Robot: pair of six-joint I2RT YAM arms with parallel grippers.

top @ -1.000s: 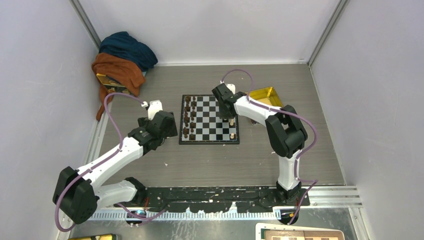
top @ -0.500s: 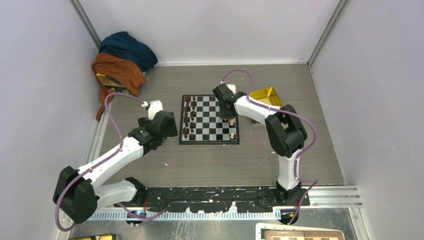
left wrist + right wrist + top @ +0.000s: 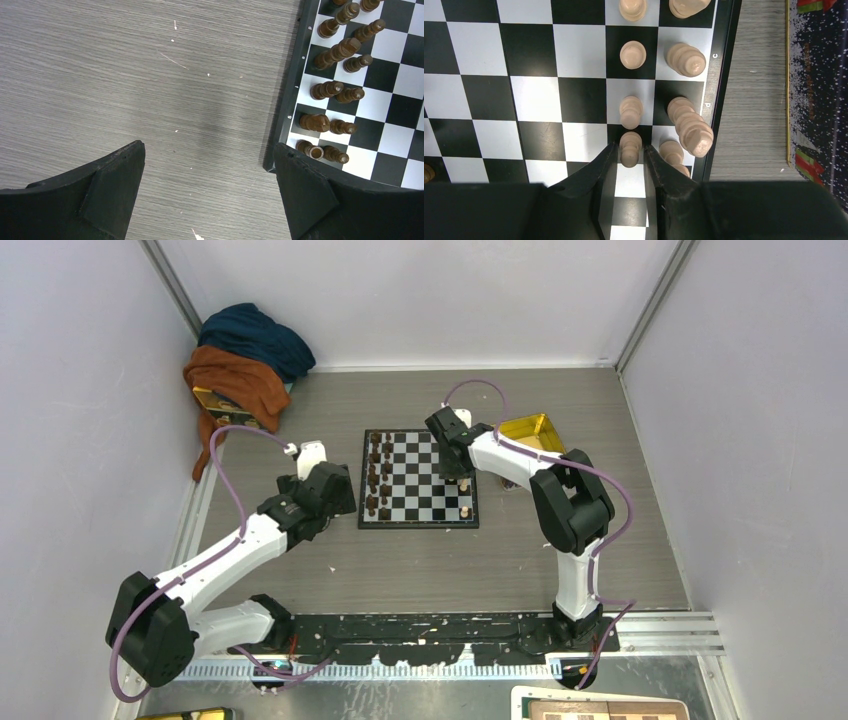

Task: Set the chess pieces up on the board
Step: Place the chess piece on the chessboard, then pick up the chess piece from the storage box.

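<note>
Your right tool (image 3: 630,156) stood low over the board (image 3: 531,50), with its black fingers (image 3: 599,170) flanking one pawn (image 3: 630,142) on a dark square. They sat very close on both sides. Whether they pinched the pawn or stood just clear of it, you could not tell.

The light-tan chess pieces (image 3: 633,54) were of pale turned wood with rounded heads. They stood upright in two files along the board's right-hand border: small pawns in the inner file and stouter pieces (image 3: 686,59) in the outer one, each on its own square.

Your left tool (image 3: 208,147) hung over bare grey counter (image 3: 125,75) just beside the board's other edge, with its fingers spread wide and nothing between them. The dark brown pieces (image 3: 327,90) were lined up along that edge.
</note>
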